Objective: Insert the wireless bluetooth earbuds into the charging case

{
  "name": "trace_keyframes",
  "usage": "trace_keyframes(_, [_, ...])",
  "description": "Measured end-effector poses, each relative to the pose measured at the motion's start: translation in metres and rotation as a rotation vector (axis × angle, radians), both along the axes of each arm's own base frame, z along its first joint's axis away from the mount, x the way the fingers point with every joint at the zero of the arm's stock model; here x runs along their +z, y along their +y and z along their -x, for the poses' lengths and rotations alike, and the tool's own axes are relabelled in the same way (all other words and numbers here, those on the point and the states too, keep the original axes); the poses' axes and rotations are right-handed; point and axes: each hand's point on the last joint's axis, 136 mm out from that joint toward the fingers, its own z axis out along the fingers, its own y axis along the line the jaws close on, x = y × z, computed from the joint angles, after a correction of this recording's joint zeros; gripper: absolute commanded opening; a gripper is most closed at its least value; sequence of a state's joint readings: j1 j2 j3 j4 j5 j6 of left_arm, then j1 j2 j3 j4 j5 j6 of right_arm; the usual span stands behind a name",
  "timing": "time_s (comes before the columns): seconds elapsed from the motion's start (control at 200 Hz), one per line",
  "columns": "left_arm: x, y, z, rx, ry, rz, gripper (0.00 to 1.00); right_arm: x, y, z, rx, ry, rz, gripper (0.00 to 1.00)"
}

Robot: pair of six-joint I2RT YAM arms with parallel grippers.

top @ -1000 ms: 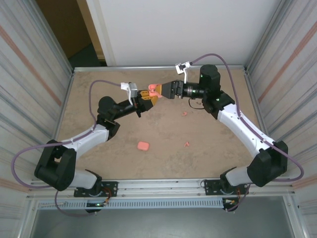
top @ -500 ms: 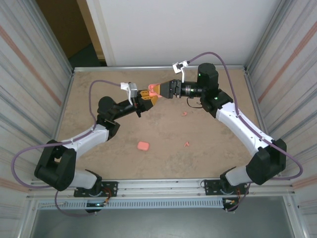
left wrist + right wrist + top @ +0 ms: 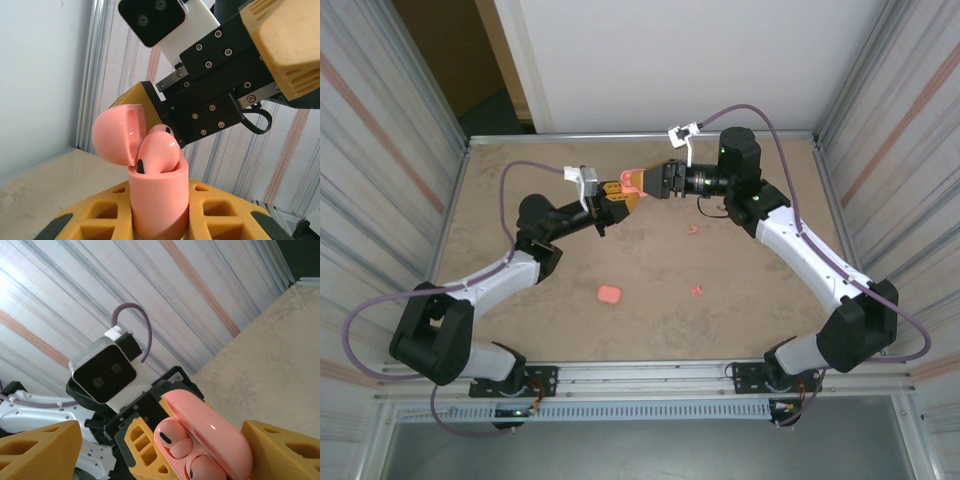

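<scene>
Pink case (image 3: 632,180), a blob overhead, shows seated earbuds (image 3: 175,440) from the wrists.

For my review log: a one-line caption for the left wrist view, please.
Left gripper holding an open pink charging case upright, earbuds seated, right gripper straddling its lid.

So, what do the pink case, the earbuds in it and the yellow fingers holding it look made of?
Charging case: smooth plastic, slightly glossy; soft highlights.
Earbuds: glossier plastic; sharp glints.
Left gripper's fingers: matte yellow plastic, probably printed; ribbed cutouts.
</scene>
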State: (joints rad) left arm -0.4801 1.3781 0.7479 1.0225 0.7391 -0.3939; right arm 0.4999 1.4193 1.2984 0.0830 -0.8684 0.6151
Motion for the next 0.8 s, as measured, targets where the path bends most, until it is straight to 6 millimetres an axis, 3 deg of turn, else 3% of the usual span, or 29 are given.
trace_keyframes(0.802, [0.0027, -0.0006, 0.0008, -0.002, -0.008, 0.001, 0.00, -0.0003, -0.0013, -0.0018, -0.006, -0.024, 0.006, 0.62])
